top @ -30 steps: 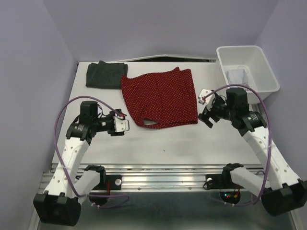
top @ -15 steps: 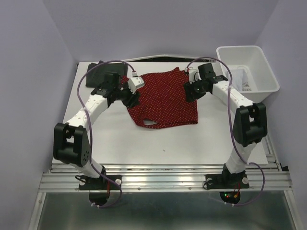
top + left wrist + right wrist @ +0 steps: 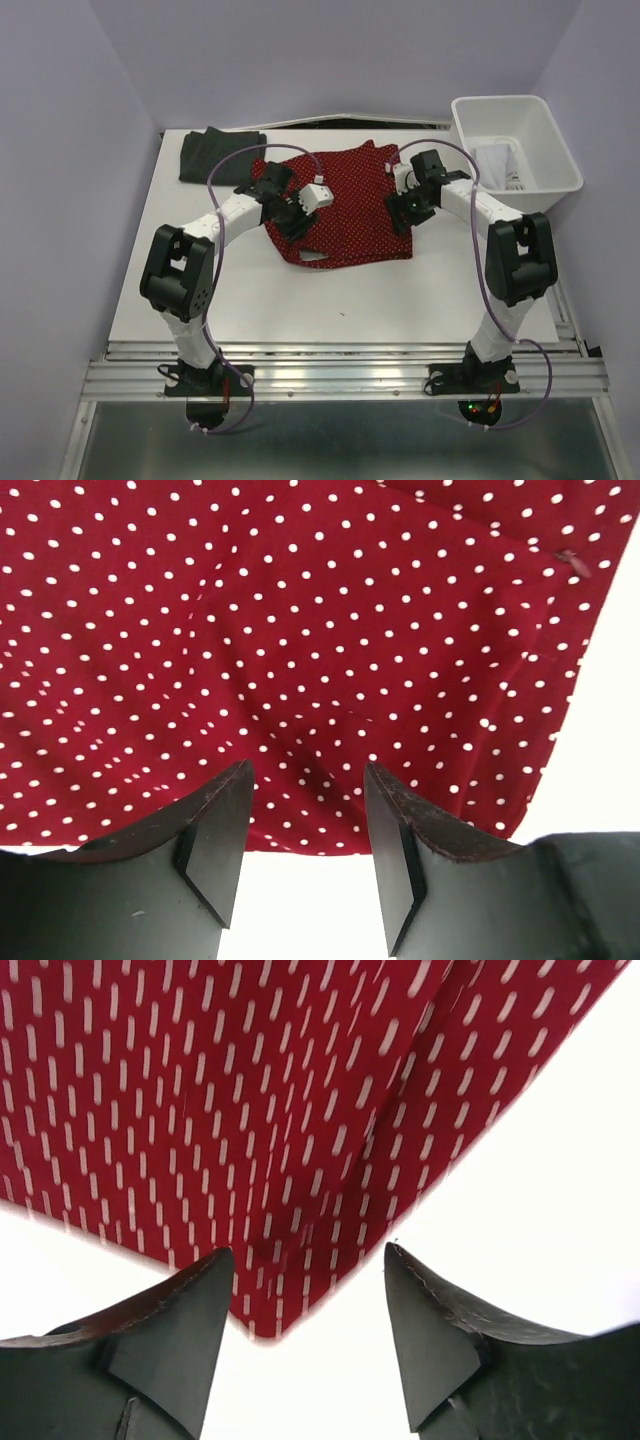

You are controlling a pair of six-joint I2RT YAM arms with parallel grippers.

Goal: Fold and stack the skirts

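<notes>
The white tabletop (image 3: 340,290) lies bare nearer than both tools, giving room to fold. The left tool (image 3: 305,780) is open over the red dotted skirt (image 3: 350,205)'s edge; the right tool (image 3: 305,1260), jaws apart, straddles its corner. That skirt lies spread, unfolded. Beyond the left tool a dark skirt (image 3: 220,157) sits folded; right of the right tool the white skirt (image 3: 495,160) waits in the bin (image 3: 530,183).

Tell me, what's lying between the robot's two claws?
The red dotted skirt lies spread between the left gripper and the right gripper, as the top view shows.
</notes>
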